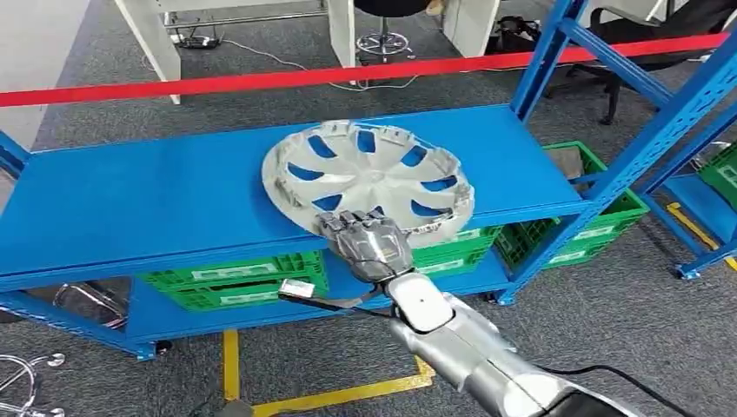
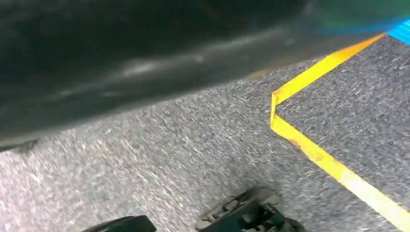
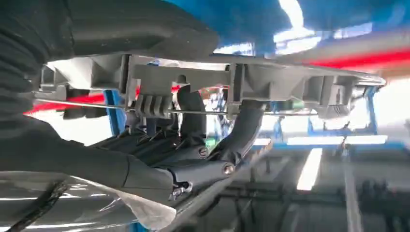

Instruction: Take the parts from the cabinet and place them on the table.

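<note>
right hand (image 1: 365,243): fingers (image 3: 191,108) curled around near rim of wheel cover (image 1: 369,174), gripping it | wheel cover: held just above blue shelf (image 1: 130,200), near edge, right of centre | left hand: can't tell finger state | green crates (image 1: 235,278) under shelf

Silver spoked hubcap (image 1: 369,178) held just above blue shelf (image 1: 130,200)
</note>
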Robot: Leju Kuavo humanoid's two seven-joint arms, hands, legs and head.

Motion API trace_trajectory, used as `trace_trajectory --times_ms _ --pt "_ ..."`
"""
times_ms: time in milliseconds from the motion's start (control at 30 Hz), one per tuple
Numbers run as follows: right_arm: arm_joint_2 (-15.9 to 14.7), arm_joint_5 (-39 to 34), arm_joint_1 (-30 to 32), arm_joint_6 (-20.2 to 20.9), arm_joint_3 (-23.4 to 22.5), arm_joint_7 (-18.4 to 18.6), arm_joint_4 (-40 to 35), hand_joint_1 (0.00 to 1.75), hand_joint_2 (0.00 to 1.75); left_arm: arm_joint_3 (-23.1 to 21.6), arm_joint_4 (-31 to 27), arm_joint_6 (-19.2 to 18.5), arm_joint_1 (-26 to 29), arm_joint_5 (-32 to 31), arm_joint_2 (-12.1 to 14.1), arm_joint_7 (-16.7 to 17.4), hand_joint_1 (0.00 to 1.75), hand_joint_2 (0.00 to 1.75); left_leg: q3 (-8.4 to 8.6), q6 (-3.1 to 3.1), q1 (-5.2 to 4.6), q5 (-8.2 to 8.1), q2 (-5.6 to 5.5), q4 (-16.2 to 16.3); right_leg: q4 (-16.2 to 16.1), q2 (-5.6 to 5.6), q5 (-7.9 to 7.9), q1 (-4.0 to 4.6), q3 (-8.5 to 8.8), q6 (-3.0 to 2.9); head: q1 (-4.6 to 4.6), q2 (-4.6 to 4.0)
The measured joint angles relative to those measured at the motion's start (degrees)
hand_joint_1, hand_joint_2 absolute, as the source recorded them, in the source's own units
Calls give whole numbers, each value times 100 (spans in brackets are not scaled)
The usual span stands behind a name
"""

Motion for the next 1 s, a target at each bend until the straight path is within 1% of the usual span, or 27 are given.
trace_trajectory --times_ms 33,67,133,200,267,400,433,500,567,700,833,1000 --pt "-89 2 -67 0 248 232 -201 175 175 26 0 -5 3 29 -2 -16 0 0 -2 0 0 0 1 0 0 3 0 0 -4 0 -4 0" --pt "-188 4 -139 0 520 360 -424 175 175 68 0 -5 3 57 -4 -37 0 0 -3 0 0 0 4 0 0 7 0 0 -6 0 0 0" --pt "-306 20 -269 2 866 417 -700 175 175 107 0 -5 -1 75 -11 -57 0 0 -2 0 0 0 6 0 0 10 0 0 -6 0 -2 0" --pt "-401 42 -349 4 1106 454 -904 175 175 118 0 -5 0 77 -20 -57 0 0 -3 0 0 0 5 0 0 5 0 0 -6 0 -2 0" --pt "-514 44 -426 4 1354 600 -1104 175 175 140 0 -5 -2 83 -26 -66 0 0 -3 0 0 0 5 0 0 7 0 0 -5 0 -2 0" --pt "-777 28 -717 7 1819 1117 -1433 175 175 160 0 -7 -3 147 -39 -101 0 0 -7 0 -4 0 5 0 1 7 1 0 -8 1 -2 0" --pt "-903 26 -880 7 2024 1327 -1583 175 175 181 0 -13 -3 177 -42 -123 0 0 -9 1 -5 1 5 1 1 8 2 -1 -10 1 -2 0" --pt "-1081 24 -1242 7 2365 1561 -1833 175 175 216 0 -13 0 206 -52 -149 0 0 -8 1 -5 1 6 2 1 9 4 -1 -11 4 -2 0" --pt "-1229 28 -1503 9 2626 1613 -2058 175 175 234 0 -13 -1 212 -68 -158 0 0 -8 1 -5 1 5 2 1 7 4 -1 -10 4 0 0" --pt "-1413 42 -1774 9 2913 1578 -2345 175 175 251 0 -13 -5 245 -81 -160 0 0 -8 1 -5 0 6 3 1 9 4 -1 -11 4 -2 0" --pt "-1505 35 -1809 9 3031 1359 -2530 175 175 256 0 -26 -3 261 -87 -162 0 0 -9 1 -5 0 6 2 1 8 3 -1 -12 4 -4 0" --pt "-1566 33 -1810 9 3153 1309 -2646 175 175 262 0 -29 -5 260 -92 -162 0 0 -8 1 -4 0 6 2 1 8 3 0 -12 4 -2 0"
